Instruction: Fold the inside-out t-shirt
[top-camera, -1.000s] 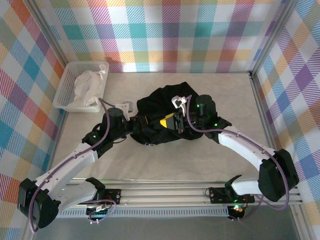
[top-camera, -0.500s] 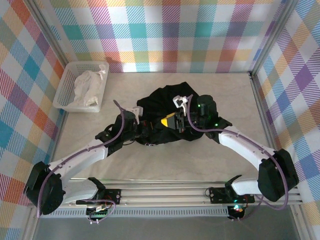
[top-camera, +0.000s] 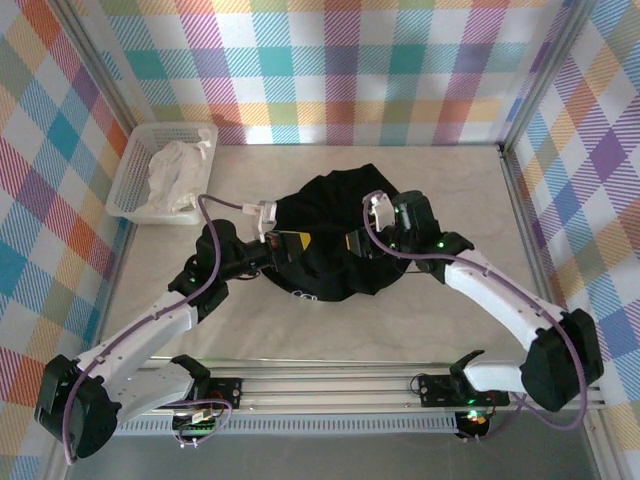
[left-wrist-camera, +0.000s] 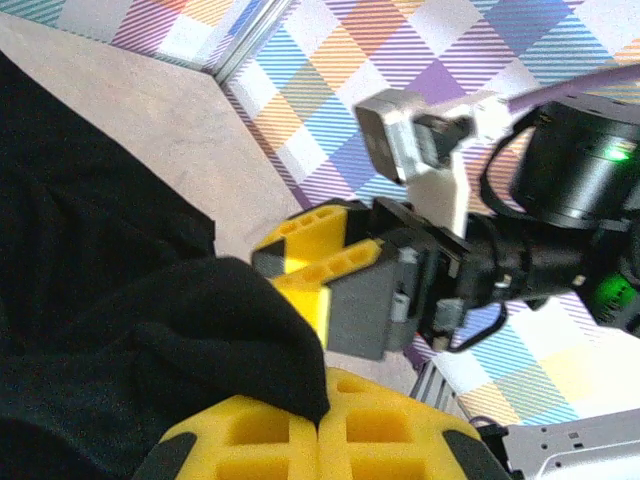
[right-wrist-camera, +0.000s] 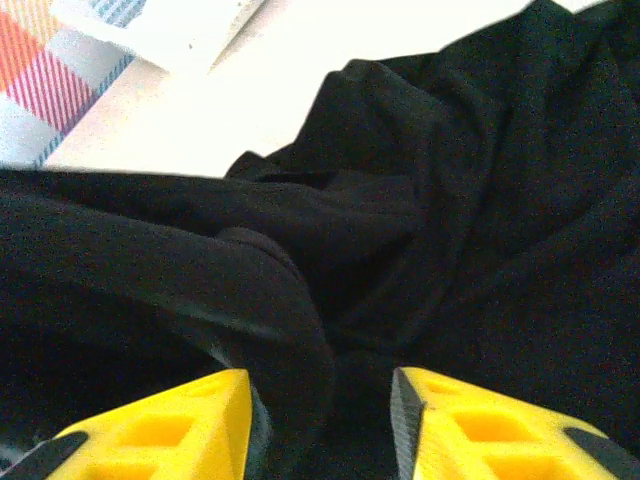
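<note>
**One jaw pair shut, one parted**

Left gripper is pinched tight on a black fold. Right gripper has its fingers apart, with fabric bunched in the gap. The inside-out t-shirt lies crumpled mid-table, between both arms.

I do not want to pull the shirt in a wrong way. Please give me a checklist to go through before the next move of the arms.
1. The left gripper is shut on the t-shirt: ok.
2. The right gripper is closed on fabric: not ok; jaws apart, a fold lies between them.
3. The t-shirt lies flat on the table: not ok, bunched.
4. The t-shirt is apart from the basket with the white cloth: ok.
5. Which part of the shirt the left gripper holds: cannot tell.
</note>
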